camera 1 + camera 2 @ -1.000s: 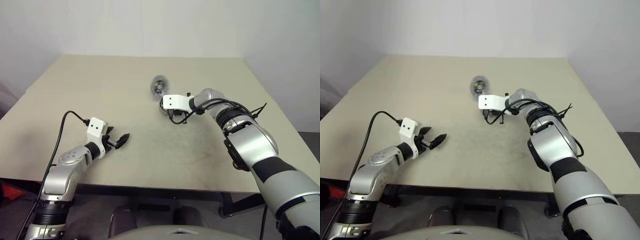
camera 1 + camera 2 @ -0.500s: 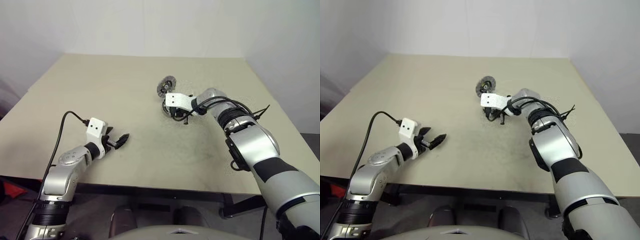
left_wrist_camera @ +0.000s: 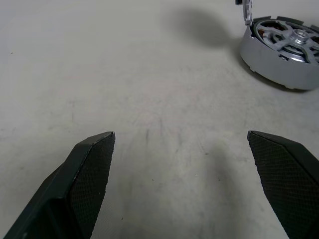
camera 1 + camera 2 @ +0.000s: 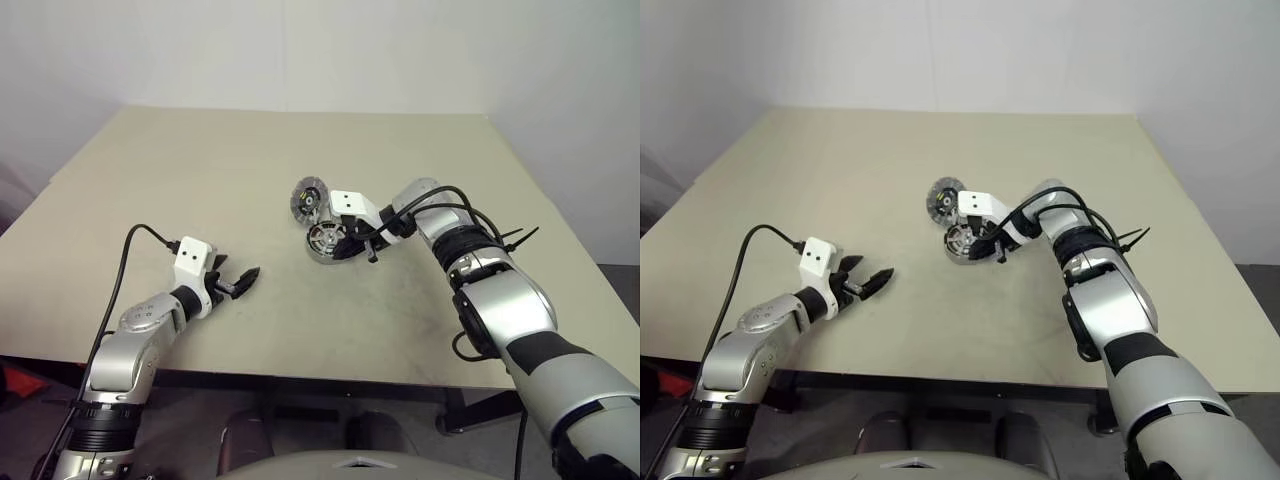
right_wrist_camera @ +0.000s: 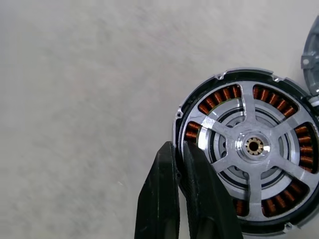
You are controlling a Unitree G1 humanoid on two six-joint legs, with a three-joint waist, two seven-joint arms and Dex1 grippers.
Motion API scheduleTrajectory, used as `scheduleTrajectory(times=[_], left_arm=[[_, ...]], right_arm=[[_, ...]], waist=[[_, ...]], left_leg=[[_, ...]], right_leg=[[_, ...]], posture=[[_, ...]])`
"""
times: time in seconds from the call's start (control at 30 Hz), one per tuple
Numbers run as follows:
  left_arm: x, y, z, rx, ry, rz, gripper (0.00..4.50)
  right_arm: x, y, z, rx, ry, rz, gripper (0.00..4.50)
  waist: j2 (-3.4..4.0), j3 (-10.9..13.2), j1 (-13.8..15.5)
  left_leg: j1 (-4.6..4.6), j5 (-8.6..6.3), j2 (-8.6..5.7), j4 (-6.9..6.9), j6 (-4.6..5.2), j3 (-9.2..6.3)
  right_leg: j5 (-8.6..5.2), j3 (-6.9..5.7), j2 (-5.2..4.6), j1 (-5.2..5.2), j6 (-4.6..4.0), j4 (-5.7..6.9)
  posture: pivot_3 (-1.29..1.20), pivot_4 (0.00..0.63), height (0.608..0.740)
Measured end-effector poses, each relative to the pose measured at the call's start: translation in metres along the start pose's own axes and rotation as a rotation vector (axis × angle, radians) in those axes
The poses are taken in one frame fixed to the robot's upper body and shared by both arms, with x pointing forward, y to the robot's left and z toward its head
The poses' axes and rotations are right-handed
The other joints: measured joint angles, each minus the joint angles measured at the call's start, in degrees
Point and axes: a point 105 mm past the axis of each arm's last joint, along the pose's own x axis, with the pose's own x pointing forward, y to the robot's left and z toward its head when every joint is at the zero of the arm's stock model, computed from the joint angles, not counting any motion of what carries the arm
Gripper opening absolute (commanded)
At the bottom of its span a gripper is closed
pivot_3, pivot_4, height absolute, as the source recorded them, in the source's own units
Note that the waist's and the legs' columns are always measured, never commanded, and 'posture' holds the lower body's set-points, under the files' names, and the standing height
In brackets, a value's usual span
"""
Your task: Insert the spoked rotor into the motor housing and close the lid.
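Item: round shallow silver-grey metal motor housing (image 4: 328, 241), ringed with copper-brown windings, lying flat near the middle of the beige surface (image 4: 200, 180). The dark-rimmed, silver-spoked rotor (image 5: 251, 147) is seated inside it, hub centred, windings visible between the spokes.

Item: flat round grey lid (image 4: 305, 198) with ribbed rim and dark centre, just beside the housing on its far-edge side, tilted, not yet on the housing.

Right hand (image 5: 179, 164): black fingers pressed together, tips closed on the housing's rim above the rotor's outer ring.

Left hand (image 3: 182, 149): fingers spread wide, empty, low over bare surface toward the near left corner, well apart from the housing.

Handling, by judgement: the lid looks rigid, metal, fairly light, with a ribbed rim offering good purchase; take it across the rim at opposite edges. The housing appears dense and stable, but smooth-walled and liable to slide when pushed. Windings are delicate; keep fingertips off them.
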Motion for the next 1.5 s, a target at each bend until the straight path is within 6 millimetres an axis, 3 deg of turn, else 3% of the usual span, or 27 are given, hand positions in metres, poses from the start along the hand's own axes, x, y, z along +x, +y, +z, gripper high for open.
scheduleTrajectory(times=[0.27,0.47,0.6,0.77,0.9,1.03,1.2,1.47,1.5], left_arm=[[-0.001,0.002,0.000,0.002,0.002,0.005,4.50],[-0.002,0.004,0.000,0.008,0.005,0.011,4.50],[-0.003,0.004,0.000,0.009,0.005,0.012,4.50],[-0.004,0.005,-0.001,0.007,0.011,0.016,4.50],[-0.005,0.006,-0.005,0.002,0.020,0.021,4.50],[-0.007,0.006,-0.008,-0.003,0.028,0.029,4.50],[-0.008,0.006,-0.008,-0.002,0.027,0.032,4.50],[-0.008,0.005,-0.007,0.000,0.024,0.034,4.50],[-0.008,0.005,-0.007,0.001,0.024,0.034,4.50]], right_arm=[[0.018,0.024,0.013,0.079,-0.067,0.044,0.02],[0.039,0.018,0.024,0.211,-0.096,-0.035,0.02],[0.053,0.002,0.041,0.487,-0.140,-0.128,0.02],[0.054,-0.013,0.049,0.741,-0.132,-0.231,0.02],[0.058,-0.015,0.048,0.812,-0.114,-0.269,0.02],[0.059,-0.016,0.050,0.843,-0.098,-0.297,0.02],[0.060,-0.018,0.053,0.868,-0.102,-0.317,0.02],[0.064,-0.026,0.062,0.999,-0.146,-0.394,2.47],[0.064,-0.026,0.064,0.993,-0.144,-0.400,2.47]], waist=[[-0.01,-0.01,-0.03],[-0.04,-0.01,-1.03],[0.00,0.02,-1.88],[0.06,0.06,-1.38],[0.15,0.12,-1.15],[0.51,0.33,-1.17],[0.50,0.33,-1.05],[0.53,0.33,-0.75],[0.53,0.32,-0.60]], left_leg=[[0.13,0.05,0.00,-0.01,-0.09,0.00],[0.89,0.14,0.03,-0.11,-0.28,0.02],[1.50,0.18,0.05,-0.14,-0.37,-0.07],[1.91,0.18,-0.07,-0.14,-0.39,-0.14],[1.92,0.18,-0.31,-0.14,-0.38,-0.24],[1.72,0.17,-0.73,-0.35,-0.37,-1.31],[1.71,0.17,-0.88,-0.36,-0.37,-1.46],[1.72,0.17,-0.89,-0.45,-0.38,-1.45],[1.73,0.17,-0.90,-0.56,-0.39,-1.45]], right_leg=[[0.00,0.05,0.02,0.05,0.01,0.01],[0.05,0.09,0.08,0.64,-0.07,0.09],[-0.08,-0.16,0.01,0.82,0.16,0.09],[-0.09,-0.33,-0.15,0.94,0.18,-0.05],[-0.10,-0.69,-0.24,1.01,0.20,-0.38],[-0.10,-1.24,-0.49,1.22,0.20,-1.49],[-0.09,-1.18,-0.52,1.29,0.20,-1.52],[-0.03,-1.11,-0.56,1.15,0.18,-0.98],[-0.02,-1.11,-0.56,1.15,0.19,-0.98]], posture=[[0.00,0.000,0.740],[0.00,0.000,0.740],[0.00,0.000,0.740],[0.00,0.000,0.740],[0.00,0.000,0.740],[0.00,0.000,0.740],[0.00,0.000,0.740],[0.00,0.000,0.740],[0.00,0.000,0.740]])
